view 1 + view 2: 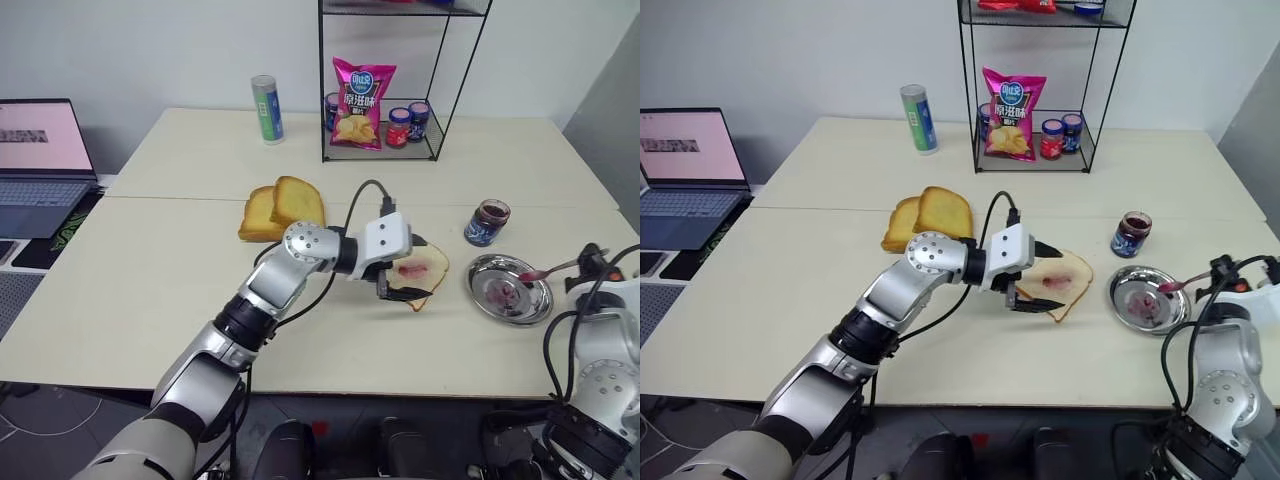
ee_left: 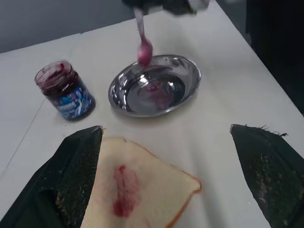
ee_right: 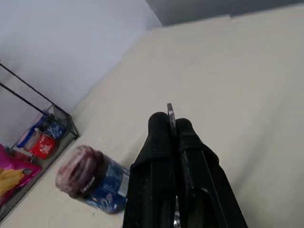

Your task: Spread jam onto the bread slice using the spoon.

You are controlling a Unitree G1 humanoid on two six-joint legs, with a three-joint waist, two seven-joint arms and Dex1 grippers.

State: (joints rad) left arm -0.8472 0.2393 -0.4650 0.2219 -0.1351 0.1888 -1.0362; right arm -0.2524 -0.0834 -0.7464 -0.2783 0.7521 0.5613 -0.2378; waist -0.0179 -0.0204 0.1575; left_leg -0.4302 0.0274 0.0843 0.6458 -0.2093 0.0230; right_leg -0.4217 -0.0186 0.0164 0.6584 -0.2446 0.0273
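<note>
The bread slice [image 1: 422, 270] lies on the table with a reddish jam smear on its pale face. My left gripper [image 1: 398, 287] is open just over its near side, and one finger [image 2: 71, 175] overlaps the slice's edge. The spoon [image 1: 548, 271] is silver, and its pink-stained bowl hangs over the rim of the steel dish [image 1: 540, 305]. My right gripper [image 3: 170, 122] is shut on the spoon's handle, at the table's right edge. The jam [image 1: 488, 222] sits in a clear lidless jar with a blue label, beyond the dish.
Two plain toast slices [image 1: 283, 207] are stacked left of my left arm. A black wire shelf [image 1: 440, 95] at the back holds a pink chip bag [image 1: 362, 103] and small lidded jars [image 1: 410, 122]. A tall can [image 1: 267, 108] stands beside it. A laptop [image 1: 40, 150] sits far left.
</note>
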